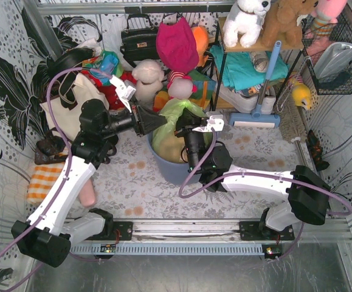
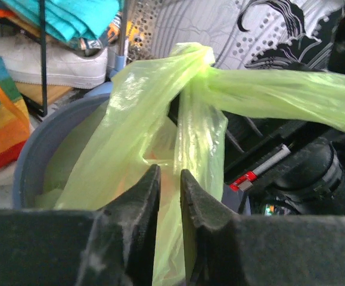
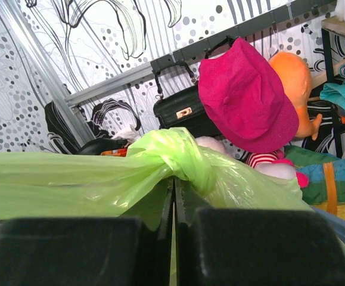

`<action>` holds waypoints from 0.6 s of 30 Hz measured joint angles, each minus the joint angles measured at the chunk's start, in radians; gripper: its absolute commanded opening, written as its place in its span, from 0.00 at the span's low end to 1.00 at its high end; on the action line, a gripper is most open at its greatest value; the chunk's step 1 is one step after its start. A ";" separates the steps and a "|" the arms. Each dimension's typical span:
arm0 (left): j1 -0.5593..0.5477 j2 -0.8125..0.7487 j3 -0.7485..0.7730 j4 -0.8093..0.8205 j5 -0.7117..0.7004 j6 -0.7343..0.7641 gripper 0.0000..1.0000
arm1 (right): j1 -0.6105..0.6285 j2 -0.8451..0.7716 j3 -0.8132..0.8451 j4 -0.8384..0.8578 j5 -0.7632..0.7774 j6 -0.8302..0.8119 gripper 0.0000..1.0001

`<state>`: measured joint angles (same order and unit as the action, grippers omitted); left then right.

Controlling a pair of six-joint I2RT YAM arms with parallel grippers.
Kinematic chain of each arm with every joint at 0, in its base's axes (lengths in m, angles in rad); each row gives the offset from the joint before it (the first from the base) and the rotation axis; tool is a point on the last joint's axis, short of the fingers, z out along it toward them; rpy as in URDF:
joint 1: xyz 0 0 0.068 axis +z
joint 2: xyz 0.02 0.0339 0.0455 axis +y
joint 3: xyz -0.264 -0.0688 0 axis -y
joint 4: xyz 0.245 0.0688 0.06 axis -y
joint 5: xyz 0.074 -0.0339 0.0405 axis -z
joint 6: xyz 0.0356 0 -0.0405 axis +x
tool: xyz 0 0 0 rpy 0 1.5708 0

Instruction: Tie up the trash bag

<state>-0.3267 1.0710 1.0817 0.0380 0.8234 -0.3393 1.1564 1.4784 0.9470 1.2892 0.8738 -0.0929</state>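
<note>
At the far left a cream tote bag [image 1: 72,100] leans against the wall, and just to its right our left gripper [image 1: 160,121] reaches in level toward the middle of the table. Its jaws stand a narrow slit apart, and pale green film shows through that slit. Next comes the round blue-grey bin [image 1: 163,167], standing upright between our 2 arms, and the trash bag [image 1: 172,121] sits inside it, its thin light-green plastic bulging above the rim. The neck of the bag is drawn up into 1 knot [image 3: 178,152], with a flat tail stretched out sideways from it. To the right, our right gripper [image 3: 173,186] has its jaws pressed together just under that knot, with a sliver of the green film caught in the seam between them. Behind it hangs a magenta hat [image 3: 246,98].
</note>
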 measured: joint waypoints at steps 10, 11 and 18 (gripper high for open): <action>0.000 0.036 0.105 -0.125 -0.187 0.111 0.54 | -0.001 0.000 -0.009 0.016 -0.014 -0.002 0.00; 0.000 0.044 0.120 -0.130 -0.195 0.118 0.55 | -0.001 0.000 -0.011 0.015 -0.015 -0.002 0.00; 0.000 0.142 0.184 -0.131 -0.140 0.144 0.59 | -0.001 0.000 -0.017 0.014 -0.019 -0.002 0.00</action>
<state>-0.3267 1.2125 1.2659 -0.0933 0.6830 -0.1955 1.1557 1.4780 0.9298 1.3033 0.8551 -0.0944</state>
